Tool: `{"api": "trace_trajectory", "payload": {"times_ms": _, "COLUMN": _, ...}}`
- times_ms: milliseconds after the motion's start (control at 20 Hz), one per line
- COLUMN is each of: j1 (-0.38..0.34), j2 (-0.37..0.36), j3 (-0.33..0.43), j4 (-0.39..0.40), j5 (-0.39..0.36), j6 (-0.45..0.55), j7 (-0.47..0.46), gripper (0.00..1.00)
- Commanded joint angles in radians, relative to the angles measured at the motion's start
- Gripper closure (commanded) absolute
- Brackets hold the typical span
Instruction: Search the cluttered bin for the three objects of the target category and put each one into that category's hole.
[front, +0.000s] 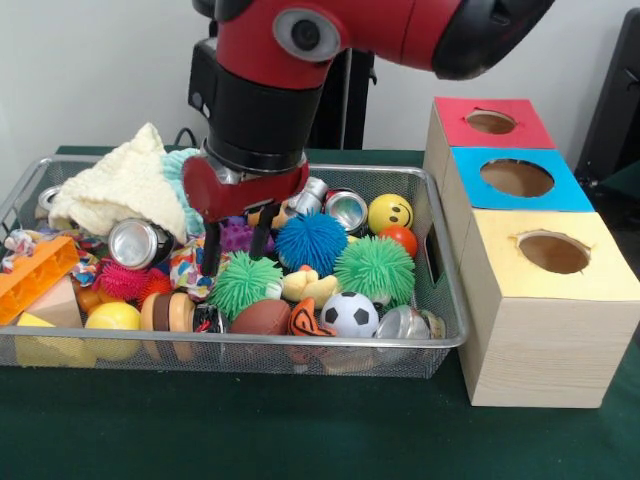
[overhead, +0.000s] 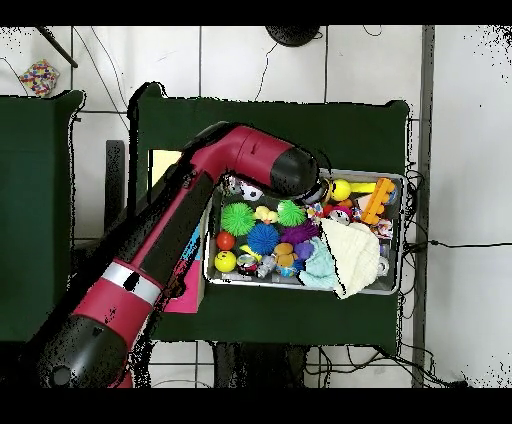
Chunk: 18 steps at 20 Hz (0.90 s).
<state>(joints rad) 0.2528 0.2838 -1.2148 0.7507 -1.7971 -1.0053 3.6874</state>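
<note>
My gripper (front: 237, 262) hangs open over the middle left of the wire bin (front: 300, 342), with its black fingers (front: 212, 255) down among the toys. A purple spiky ball (front: 240, 237) shows behind the gap, and a green spiky ball (front: 244, 283) lies just in front. I cannot tell whether the fingers touch anything. Right of the bin stand three boxes with holes: red (front: 490, 122), blue (front: 517, 178) and yellow (front: 553, 252). In the overhead view the arm's wrist (overhead: 292, 172) hides the gripper.
The bin holds a blue spiky ball (front: 311, 242), a second green one (front: 374, 268), a smiley ball (front: 390, 213), a soccer ball (front: 350, 314), a football (front: 262, 318), cans (front: 138, 243), an orange brick (front: 35, 275) and a cream knitted cloth (front: 125, 185) (overhead: 350, 255).
</note>
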Motion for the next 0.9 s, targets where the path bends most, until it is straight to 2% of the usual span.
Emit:
{"api": "trace_trajectory", "payload": {"times_ms": 50, "j1": -0.064, "j2": -0.026, "j3": 0.227, "j4": -0.115, "j5": 0.138, "j6": -0.179, "j7": 0.158, "gripper": 0.00}}
{"api": "trace_trajectory", "payload": {"times_ms": 350, "j1": -0.067, "j2": -0.047, "j3": 0.257, "j4": -0.106, "j5": 0.159, "j6": -0.203, "j7": 0.155, "gripper": 0.00}}
{"api": "trace_trajectory", "payload": {"times_ms": 600, "j1": -0.059, "j2": 0.015, "j3": 0.197, "j4": -0.135, "j5": 0.071, "j6": -0.342, "j7": 0.236, "gripper": 0.00}}
{"api": "trace_trajectory", "payload": {"times_ms": 900, "j1": -0.050, "j2": 0.069, "j3": 0.129, "j4": -0.142, "j5": -0.013, "j6": -0.464, "j7": 0.248, "gripper": 0.00}}
